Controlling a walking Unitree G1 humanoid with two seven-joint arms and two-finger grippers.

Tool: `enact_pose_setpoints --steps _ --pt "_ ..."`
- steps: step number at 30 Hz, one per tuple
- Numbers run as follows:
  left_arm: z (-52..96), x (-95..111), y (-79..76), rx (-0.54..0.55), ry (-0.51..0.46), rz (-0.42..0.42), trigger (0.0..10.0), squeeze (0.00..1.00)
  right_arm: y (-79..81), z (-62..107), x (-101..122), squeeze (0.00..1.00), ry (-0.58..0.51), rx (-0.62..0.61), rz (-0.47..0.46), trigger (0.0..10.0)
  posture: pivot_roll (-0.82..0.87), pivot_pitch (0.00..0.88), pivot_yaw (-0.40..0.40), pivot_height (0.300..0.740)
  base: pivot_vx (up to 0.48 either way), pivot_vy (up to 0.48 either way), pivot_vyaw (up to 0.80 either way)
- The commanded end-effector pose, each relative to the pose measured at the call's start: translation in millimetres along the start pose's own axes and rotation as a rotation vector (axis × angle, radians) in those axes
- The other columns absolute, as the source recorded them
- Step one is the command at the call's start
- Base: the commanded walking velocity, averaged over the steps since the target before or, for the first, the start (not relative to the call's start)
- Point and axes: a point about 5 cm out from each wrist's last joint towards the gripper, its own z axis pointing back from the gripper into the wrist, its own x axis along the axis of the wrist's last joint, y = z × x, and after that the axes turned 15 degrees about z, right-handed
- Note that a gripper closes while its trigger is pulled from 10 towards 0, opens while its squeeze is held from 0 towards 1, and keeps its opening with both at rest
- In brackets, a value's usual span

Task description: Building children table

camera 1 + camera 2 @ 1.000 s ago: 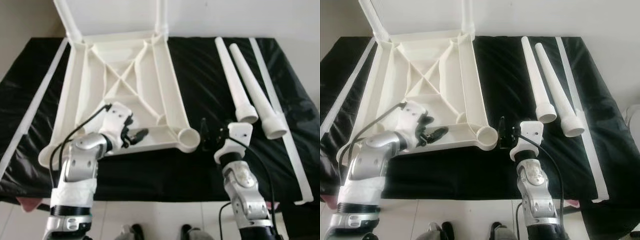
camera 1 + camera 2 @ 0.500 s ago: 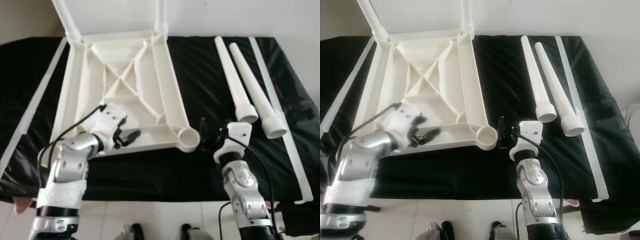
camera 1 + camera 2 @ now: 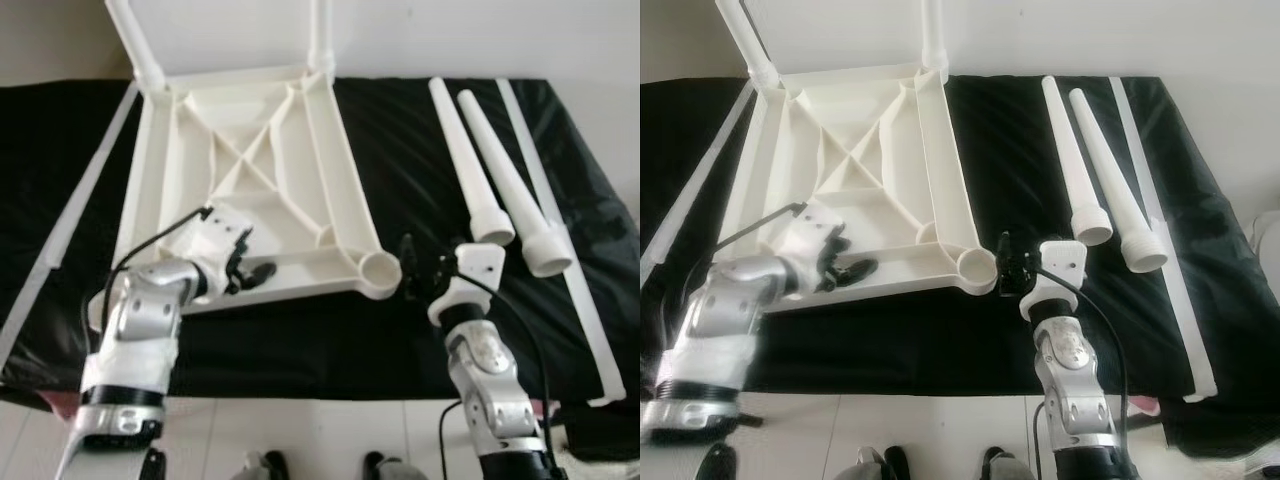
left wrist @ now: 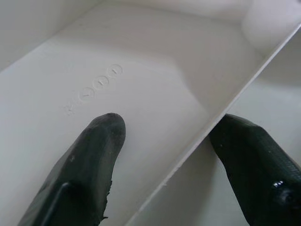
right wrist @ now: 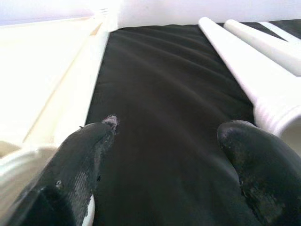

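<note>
The white table top [image 3: 250, 160] lies upside down on the black cloth, its ribs facing up. Two legs [image 3: 130, 40] stand in its far corner sockets. Two loose white legs [image 3: 468, 160] lie side by side to the right. My left gripper [image 3: 255, 272] is open at the near rim, and in the left wrist view its fingers [image 4: 89, 155] straddle a thin wall [image 4: 211, 117] with the right one against it. My right gripper [image 3: 420, 270] is open over the cloth, just right of the empty near-right socket [image 3: 380, 268]. The nearer loose leg [image 5: 244, 61] lies ahead of it.
A long white strip [image 3: 560, 220] runs along the cloth's right side and another [image 3: 85, 200] along the left. The black cloth [image 3: 400, 140] lies bare between the table top and the loose legs. A pale wall stands behind.
My left gripper has slid a little to the left along the near rim and its arm has swung outward. The right arm has not moved.
</note>
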Motion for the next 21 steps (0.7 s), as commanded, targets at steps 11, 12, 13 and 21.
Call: enact_pose_setpoints --steps 11,12,13,21 --pt "13.3 -35.1 28.4 0.584 -0.017 0.131 10.0 0.00 3.6 -0.8 -3.4 0.00 0.013 0.006 -0.007 10.0 -0.06 0.201 0.052 0.740 0.000 0.000 0.00" --pt "11.2 -37.1 21.7 0.564 -0.015 0.135 10.0 0.00 4.8 -1.2 -3.4 0.00 0.012 0.010 -0.009 10.0 -0.06 0.202 0.052 0.740 0.000 0.000 0.00" --pt "7.8 -38.1 13.2 0.528 -0.023 0.145 10.0 0.00 5.7 -1.4 -3.5 0.00 0.012 0.013 -0.012 10.0 -0.06 0.205 0.048 0.740 0.000 0.000 0.00" --pt "-5.1 -25.9 -33.6 0.195 -0.149 0.104 10.0 0.45 4.6 -2.5 -4.2 0.00 0.015 0.016 -0.009 10.0 -0.06 0.212 0.039 0.740 0.000 0.000 0.00"
